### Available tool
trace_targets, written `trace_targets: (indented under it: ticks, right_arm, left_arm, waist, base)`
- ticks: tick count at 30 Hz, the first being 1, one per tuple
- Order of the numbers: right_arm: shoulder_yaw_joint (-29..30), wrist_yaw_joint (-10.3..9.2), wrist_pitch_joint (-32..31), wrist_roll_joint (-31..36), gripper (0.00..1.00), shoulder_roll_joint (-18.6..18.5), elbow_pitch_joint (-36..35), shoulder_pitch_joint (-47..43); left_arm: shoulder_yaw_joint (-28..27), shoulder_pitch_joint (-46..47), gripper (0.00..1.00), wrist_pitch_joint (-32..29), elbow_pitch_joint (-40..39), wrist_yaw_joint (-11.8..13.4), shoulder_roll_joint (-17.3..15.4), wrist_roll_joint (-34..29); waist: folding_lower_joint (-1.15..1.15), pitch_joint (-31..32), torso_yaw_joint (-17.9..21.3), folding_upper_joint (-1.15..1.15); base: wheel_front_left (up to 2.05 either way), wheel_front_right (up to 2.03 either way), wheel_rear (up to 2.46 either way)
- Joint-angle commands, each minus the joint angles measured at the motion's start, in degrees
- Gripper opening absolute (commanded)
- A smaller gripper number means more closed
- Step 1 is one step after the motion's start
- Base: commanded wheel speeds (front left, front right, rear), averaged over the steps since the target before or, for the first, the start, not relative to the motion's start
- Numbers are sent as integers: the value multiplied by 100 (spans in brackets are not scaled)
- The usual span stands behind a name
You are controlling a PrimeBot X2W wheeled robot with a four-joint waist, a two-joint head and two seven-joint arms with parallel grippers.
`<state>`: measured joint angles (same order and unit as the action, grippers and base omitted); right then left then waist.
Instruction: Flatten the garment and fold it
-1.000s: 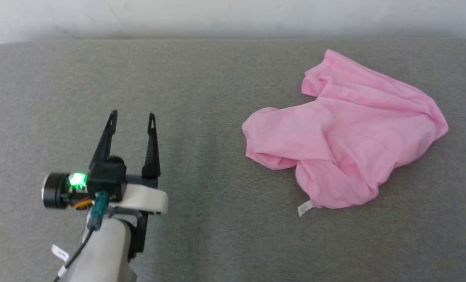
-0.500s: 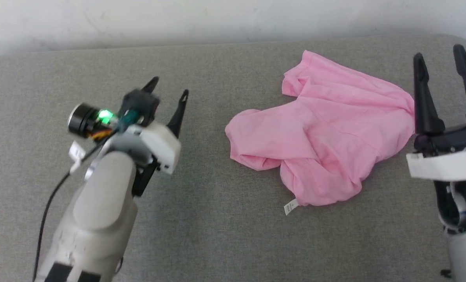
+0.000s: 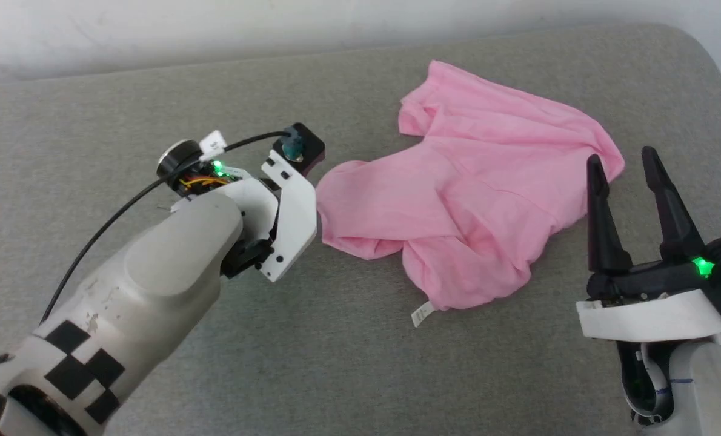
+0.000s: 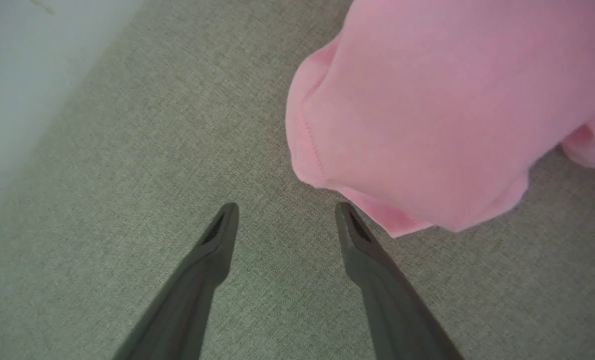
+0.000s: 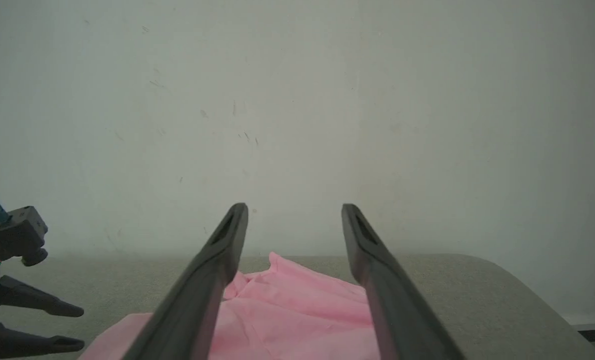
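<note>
**A:** Where did the thin light-pink cloth garment (image 3: 469,206) lie?

**B:** It lay crumpled on the grey woven fabric surface (image 3: 336,375), right of the middle. Its small white sewn-in label (image 3: 421,315) stuck out at the near edge.

**A:** And the left gripper (image 4: 285,207)?

**B:** Its jaws stood wide apart and held nothing. The tips pointed down at the surface just beside the garment's hemmed left fold. I couldn't tell whether one tip touched the cloth.

**A:** The right gripper (image 3: 621,156)?

**B:** That one was parted and empty too. It sat near the garment's right edge, aimed toward the pale wall (image 5: 297,100).
</note>
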<state>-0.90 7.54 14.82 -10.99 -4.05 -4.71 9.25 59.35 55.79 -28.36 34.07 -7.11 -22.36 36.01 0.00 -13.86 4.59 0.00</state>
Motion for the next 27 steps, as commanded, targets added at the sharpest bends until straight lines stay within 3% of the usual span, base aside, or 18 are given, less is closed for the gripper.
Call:
trace_targets:
  ticks: [1,9,15,16,17,22,27]
  right_arm:
    - [-26,-5,18,74,100,22,7,-31]
    - [-107,-5,18,171,100,76,34,177]
    - [-188,-5,18,233,100,96,134,325]
    - [-201,-5,18,260,100,98,154,341]
    - [-204,-5,18,284,100,99,165,351]
    - [-111,-5,18,387,100,106,205,304]
    - [-59,-5,18,453,100,108,229,210]
  left_arm:
    - [174,136,100,-99,-22,-36,-18,128]
    - [1106,917,100,-474,221,-37,-57,954]
    - [1366,1072,100,-1063,228,-37,-59,1349]
    - [1382,1038,40,-1234,177,-37,-70,1366]
    - [1390,983,0,-1421,103,-37,-92,1386]
    - [1398,789,0,-1841,-516,-37,-313,1196]
    - [1399,968,0,-1119,-1039,-37,-616,1300]
  waist:
    - [0,-158,190,0]
    - [0,-496,494,0]
    - [0,-725,608,0]
    - [0,-744,613,0]
    - [0,-757,614,0]
    - [0,-705,476,0]
    - [0,-453,204,0]
  base:
    - [0,0,0]
    - [0,0,0]
    - [0,0,0]
    - [0,0,0]
    - [0,0,0]
    - [0,0,0]
    - [0,0,0]
